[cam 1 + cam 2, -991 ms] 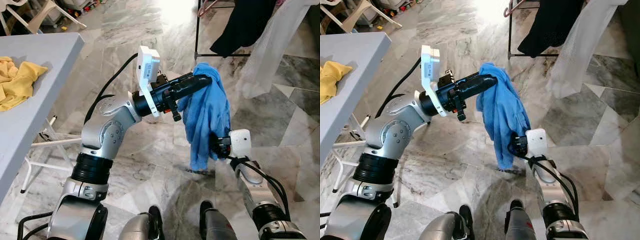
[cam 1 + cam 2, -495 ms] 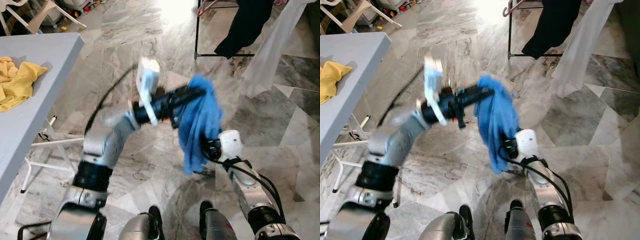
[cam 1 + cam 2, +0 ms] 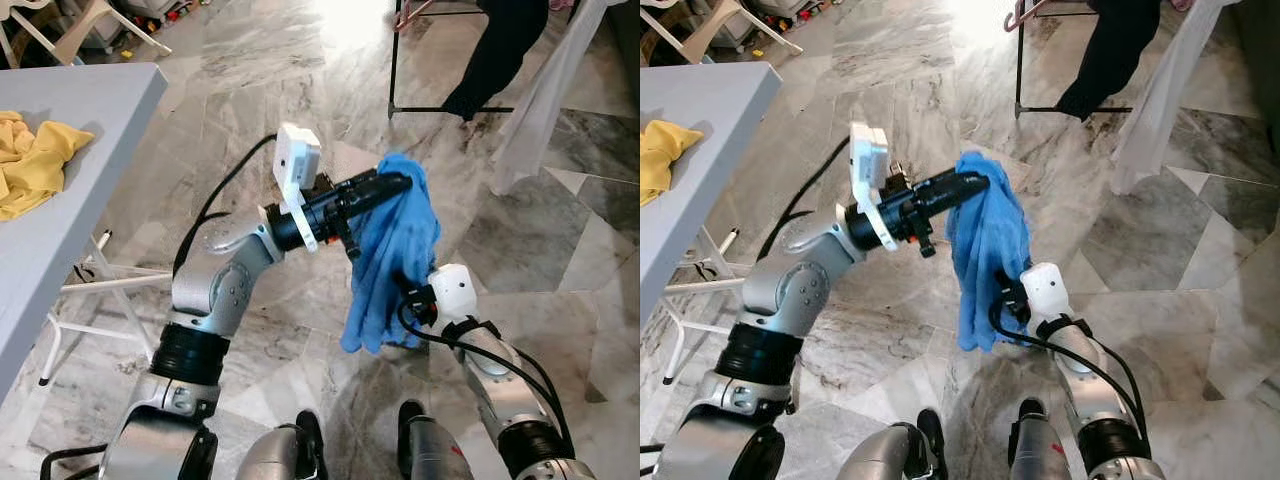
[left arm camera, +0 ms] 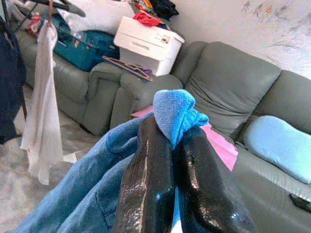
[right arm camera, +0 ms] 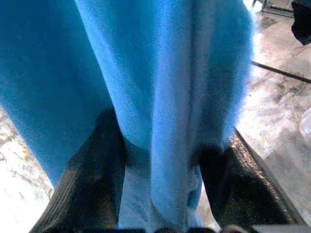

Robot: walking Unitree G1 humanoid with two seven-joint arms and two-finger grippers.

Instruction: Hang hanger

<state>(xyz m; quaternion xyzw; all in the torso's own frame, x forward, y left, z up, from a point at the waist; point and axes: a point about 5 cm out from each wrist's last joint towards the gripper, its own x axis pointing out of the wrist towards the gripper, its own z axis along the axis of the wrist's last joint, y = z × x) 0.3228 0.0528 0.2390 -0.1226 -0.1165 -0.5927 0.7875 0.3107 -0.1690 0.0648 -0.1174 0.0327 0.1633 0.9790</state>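
Note:
A blue cloth [image 3: 402, 245] hangs from my left gripper [image 3: 398, 184], which is held out over the floor and shut on the cloth's top fold [image 4: 174, 110]. Lower down, my right gripper [image 3: 408, 298] reaches into the hanging cloth from the right. In the right wrist view its two fingers [image 5: 92, 179] stand wide apart with the blue folds [image 5: 165, 97] between them. The cloth's bottom end [image 3: 360, 338] trails toward my left. A thin hanger [image 4: 130, 67] lies on a sofa arm in the left wrist view.
A grey table [image 3: 70, 220] with a yellow cloth [image 3: 35, 165] stands at my left. Ahead is a black clothes rack [image 3: 393, 60] with a black garment [image 3: 500, 50] and a white garment [image 3: 540, 100]. A grey sofa [image 4: 228, 82] carries a white box [image 4: 148, 41].
My right gripper has moved up and to the left inside the cloth, and the cloth's lower end has swung left. The left arm has dropped a little, still holding the top.

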